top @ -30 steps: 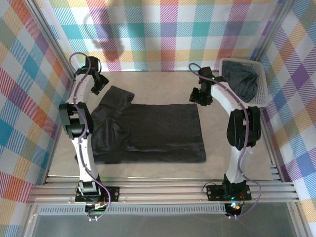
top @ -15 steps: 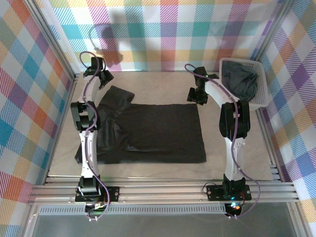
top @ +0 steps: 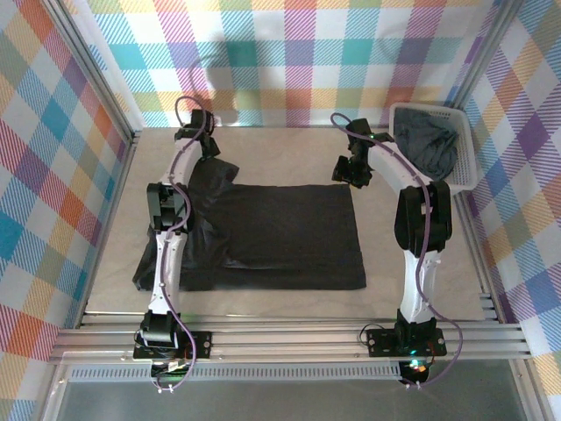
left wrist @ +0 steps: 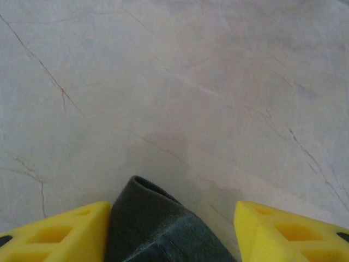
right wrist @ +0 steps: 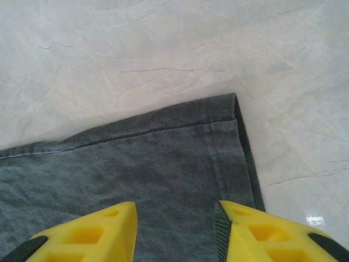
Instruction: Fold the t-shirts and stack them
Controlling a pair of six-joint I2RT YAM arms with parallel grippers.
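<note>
Top external: one t-shirt [top: 272, 232] lies spread flat mid-table [top: 289, 149], with a sleeve pointing to the far left. A second shirt [top: 429, 145] sits bunched in the basket [top: 425, 106], far right. The left gripper [top: 203, 145] is over that far sleeve. Left wrist view: the sleeve tip [left wrist: 158, 224] lies between the yellow fingers [left wrist: 60, 232], jaws apart, not pinching. The right gripper [top: 352, 171] hangs above the t-shirt's far right corner [right wrist: 232, 106] (hem seam visible), jaws parted with cloth beneath and nothing held.
</note>
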